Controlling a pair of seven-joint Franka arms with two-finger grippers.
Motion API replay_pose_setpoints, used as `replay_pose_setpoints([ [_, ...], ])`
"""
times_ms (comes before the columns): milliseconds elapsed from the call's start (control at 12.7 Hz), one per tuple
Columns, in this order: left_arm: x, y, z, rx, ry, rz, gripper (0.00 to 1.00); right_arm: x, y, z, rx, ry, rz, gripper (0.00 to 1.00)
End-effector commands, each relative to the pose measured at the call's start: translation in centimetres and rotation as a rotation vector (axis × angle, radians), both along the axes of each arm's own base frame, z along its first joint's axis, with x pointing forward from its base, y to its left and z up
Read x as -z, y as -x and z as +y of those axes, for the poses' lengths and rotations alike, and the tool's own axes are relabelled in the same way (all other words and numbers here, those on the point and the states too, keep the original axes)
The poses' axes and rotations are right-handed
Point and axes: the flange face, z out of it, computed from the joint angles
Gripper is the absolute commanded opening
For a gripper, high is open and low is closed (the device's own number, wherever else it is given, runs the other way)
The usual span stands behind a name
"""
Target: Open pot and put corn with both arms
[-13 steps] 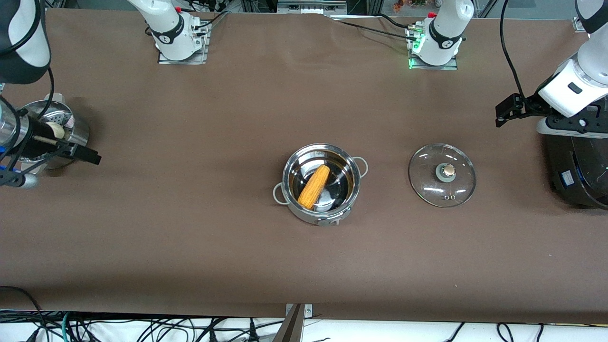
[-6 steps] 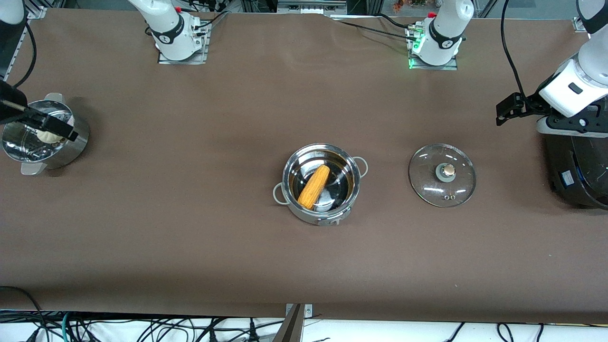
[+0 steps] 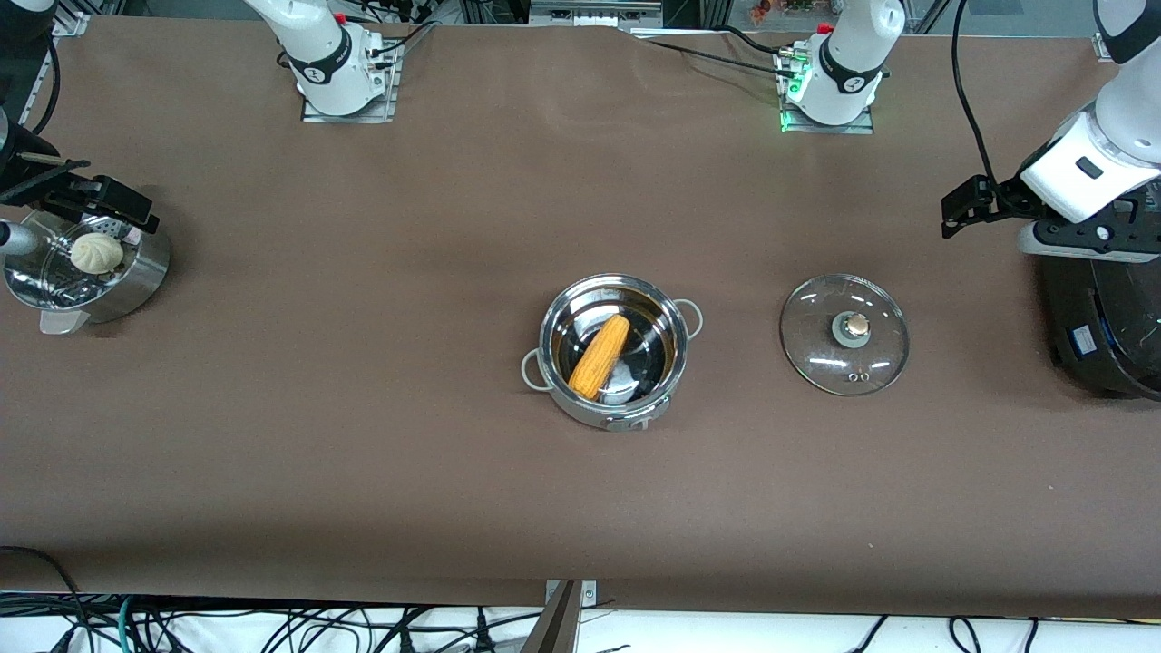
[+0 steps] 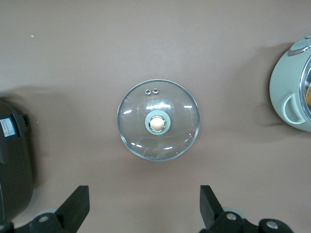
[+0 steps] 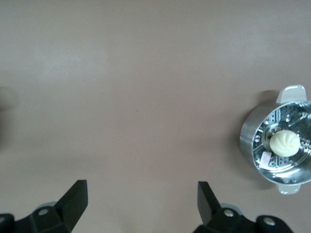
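Observation:
The steel pot [image 3: 553,358] stands open at the table's middle, with the corn [image 3: 600,356] lying slanted inside it. Its glass lid [image 3: 875,358], knob up, lies flat on the cloth beside the pot toward the left arm's end; it is centred in the left wrist view [image 4: 180,131], and the pot's side shows at that view's edge [image 4: 291,97]. My left gripper [image 3: 1084,243] hangs open and empty over the bare cloth beside the lid, its fingertips [image 4: 77,206] wide apart. My right gripper [image 3: 23,177] hangs open and empty at the right arm's end, over the steamer pot's edge, fingertips [image 5: 75,199] wide apart.
A perforated steamer pot [image 3: 136,272] with a white bun [image 3: 96,253] stands at the right arm's end, also in the right wrist view [image 5: 252,141]. A black rice cooker [image 3: 1102,336] stands at the left arm's end, also in the left wrist view [image 4: 14,160].
My right gripper has risen and drawn back off the steamer pot toward the table's end, uncovering the bun. My left gripper has shifted slightly. Pot, corn and lid have not moved.

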Motion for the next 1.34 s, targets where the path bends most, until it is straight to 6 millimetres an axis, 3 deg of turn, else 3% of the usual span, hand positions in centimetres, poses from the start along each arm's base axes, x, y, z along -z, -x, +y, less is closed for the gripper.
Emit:
replay_pose_setpoints([
  [0,-0.5,0.5,-0.2,-0.009,0.016,0.002,1.00,-0.2,0.8,-0.1,-0.046,0.006,0.002,1.00],
  [158,-0.5,0.5,-0.2,-0.009,0.016,0.002,1.00,1.0,-0.2,-0.2,-0.070,-0.001,0.022,1.00],
  [473,-0.5,0.5,-0.1,-0.011,0.016,0.004,1.00,0.5,-1.4,-0.8,-0.076,-0.007,0.008,1.00],
  [709,-0.5,0.4,-0.1,-0.011,0.016,0.004,1.00,1.5,-1.9,-2.0,-0.052,-0.018,0.024,1.00],
  [1261,-0.3,0.5,0.0,-0.013,0.015,0.019,1.00,1.0,-2.4,-1.9,-0.057,-0.014,0.010,1.00],
])
